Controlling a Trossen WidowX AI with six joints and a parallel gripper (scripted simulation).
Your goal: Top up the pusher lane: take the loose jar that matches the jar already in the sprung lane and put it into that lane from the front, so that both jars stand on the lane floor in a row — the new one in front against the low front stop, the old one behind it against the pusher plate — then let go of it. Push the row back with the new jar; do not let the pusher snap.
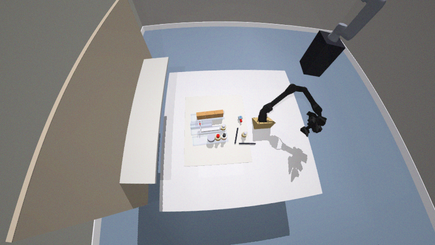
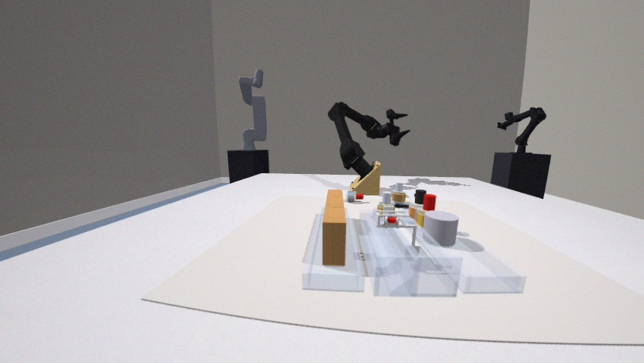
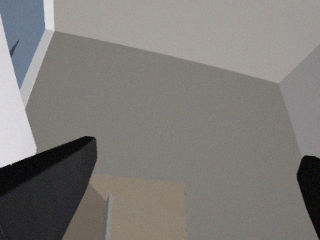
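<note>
A jar with a pale lid (image 1: 223, 127) (image 2: 385, 197) stands at the front end of the clear sprung lane (image 1: 195, 131), the end toward the arm. The pusher plate is too small to tell apart. A loose jar with a like pale lid and yellowish body (image 1: 244, 134) (image 2: 398, 195) stands upright in front of the lanes, near the arm's base. Another loose jar, pale blue with a red cap (image 1: 240, 118) (image 2: 351, 196), lies on its side. My gripper (image 2: 408, 122) (image 3: 199, 158) is open and empty, high up and far from both loose jars; the wrist view shows only walls and edges between its fingers.
Orange-brown boxes (image 1: 210, 114) (image 2: 334, 234) stand in one side lane. The other side lane holds a grey cylinder (image 1: 211, 138) (image 2: 441, 228), a red-capped jar (image 1: 217, 136) and a black-capped jar (image 1: 224, 135). Two dark bars (image 1: 236, 135) (image 1: 247, 143) lie beside the loose pale-lidded jar.
</note>
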